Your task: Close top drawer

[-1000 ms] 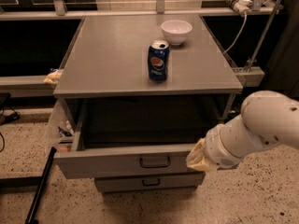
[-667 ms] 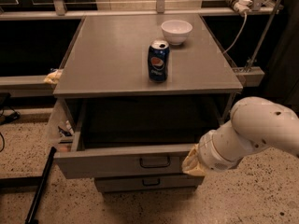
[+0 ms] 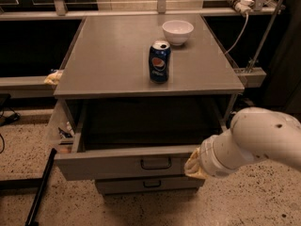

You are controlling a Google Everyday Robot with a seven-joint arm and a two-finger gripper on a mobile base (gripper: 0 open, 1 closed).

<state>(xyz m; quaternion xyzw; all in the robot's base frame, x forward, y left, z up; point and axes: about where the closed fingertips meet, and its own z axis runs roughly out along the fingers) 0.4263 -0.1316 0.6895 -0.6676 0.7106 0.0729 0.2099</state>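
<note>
Metal top drawer [image 3: 108, 164] looks stiff and heavy; push its flat front. Hand [image 3: 192, 165] at right end, state untellable.

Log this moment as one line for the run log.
top drawer: open, pulled out | hand: at drawer front, right end | can, bowl: on cabinet | closing: not yet done

- arm [image 3: 263, 135]: thick, smooth, rounded white casing, one small dark dot on top
- wrist [image 3: 214, 157]: stacked white rings
- claw [image 3: 192, 166]: yellowish tip, against the top drawer [image 3: 108, 165] front's right end
</note>
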